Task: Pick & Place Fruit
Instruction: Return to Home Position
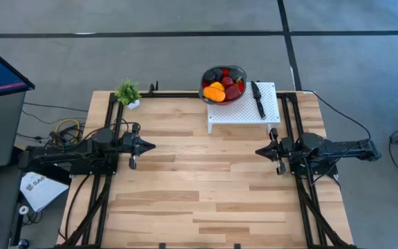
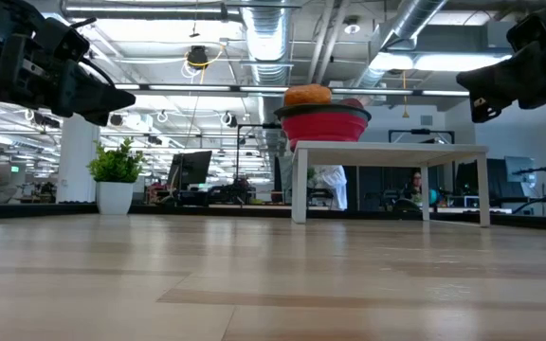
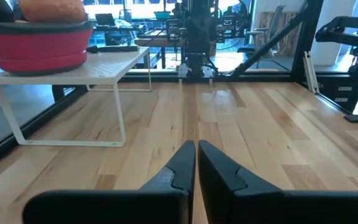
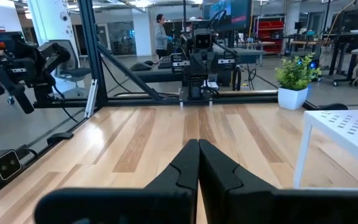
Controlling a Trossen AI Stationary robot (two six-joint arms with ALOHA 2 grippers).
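The fruit (image 1: 222, 88) lies piled in a red bowl with a grey rim (image 1: 240, 72) on the left end of a white perforated stand (image 1: 244, 109) at the table's far edge; orange, dark red and black pieces show. In the low view an orange piece (image 2: 307, 95) tops the bowl (image 2: 322, 123). My left gripper (image 1: 152, 146) hovers shut over the table's left side, pointing right. My right gripper (image 1: 258, 151) hovers shut over the right side, pointing left. Both are well short of the bowl.
A black-handled knife (image 1: 258, 98) lies on the stand right of the bowl. A small potted plant (image 1: 128, 93) stands at the far left corner. The stand's thin white legs (image 3: 122, 127) rest on the table. Bare wooden tabletop (image 1: 206, 187) lies between and in front of the arms.
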